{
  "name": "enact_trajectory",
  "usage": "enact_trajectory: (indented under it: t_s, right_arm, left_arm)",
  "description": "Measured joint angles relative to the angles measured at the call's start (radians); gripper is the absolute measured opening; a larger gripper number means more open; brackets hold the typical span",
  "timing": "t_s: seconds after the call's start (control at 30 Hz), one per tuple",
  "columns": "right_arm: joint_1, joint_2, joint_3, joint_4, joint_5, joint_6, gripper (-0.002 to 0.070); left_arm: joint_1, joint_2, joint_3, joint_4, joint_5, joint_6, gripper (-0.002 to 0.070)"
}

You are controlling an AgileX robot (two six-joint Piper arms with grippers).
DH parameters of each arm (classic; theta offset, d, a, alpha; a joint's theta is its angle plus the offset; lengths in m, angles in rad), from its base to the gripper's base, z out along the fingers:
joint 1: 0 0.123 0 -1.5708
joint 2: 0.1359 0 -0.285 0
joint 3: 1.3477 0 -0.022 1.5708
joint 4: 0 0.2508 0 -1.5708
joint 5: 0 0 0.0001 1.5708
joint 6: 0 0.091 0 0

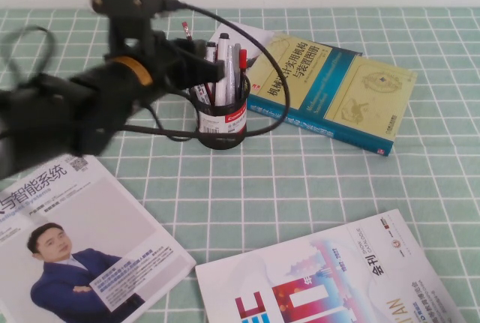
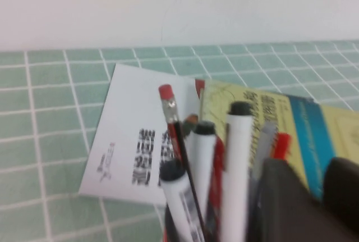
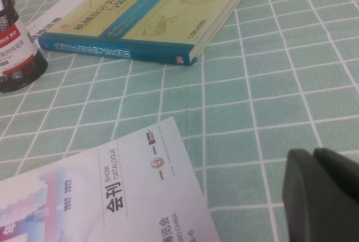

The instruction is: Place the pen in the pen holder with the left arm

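The pen holder (image 1: pixel 223 122), a black mesh cup with a red-banded white label, stands mid-table; it also shows in the right wrist view (image 3: pixel 17 56). Several white markers with black caps (image 2: pixel 238 163) stand upright in it beside red pens and a red-tipped pencil (image 2: pixel 168 107). The pen is one of these markers; I cannot tell which. My left gripper (image 1: pixel 212 68) hovers at the holder's top on its left side. Its fingers (image 2: pixel 283 202) are apart with only the book showing between them, so it is open (image 2: pixel 314 183). My right gripper (image 3: pixel 313 163) is shut, low over the cloth.
A teal and yellow book (image 1: pixel 330 91) lies right of the holder, a white sheet (image 1: pixel 251 34) behind it. A magazine with a man's portrait (image 1: pixel 75 248) lies front left, a catalogue (image 1: pixel 322 278) front right. Black cables (image 1: pixel 262 113) loop around the holder.
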Motion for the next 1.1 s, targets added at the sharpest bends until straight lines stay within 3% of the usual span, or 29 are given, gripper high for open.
enact_trajectory:
  t_s: [0.1,0.23,0.67,1.1]
  right_arm:
    - [0.0,0.0,0.0,0.0,0.0,0.0,-0.002]
    - [0.0,0.0,0.0,0.0,0.0,0.0,-0.002]
    - [0.0,0.0,0.0,0.0,0.0,0.0,-0.002]
    - [0.0,0.0,0.0,0.0,0.0,0.0,-0.002]
  left_arm:
    - [-0.004,-0.114,0.031,0.0,0.116,0.0,0.0044]
    - [-0.013,-0.294,0.128,0.002,0.153,0.0,0.0008]
    - [-0.014,-0.8,0.582,0.002,0.166,-0.041,0.0]
    - [-0.014,-0.895,0.673,0.012,0.198,-0.006,0.0]
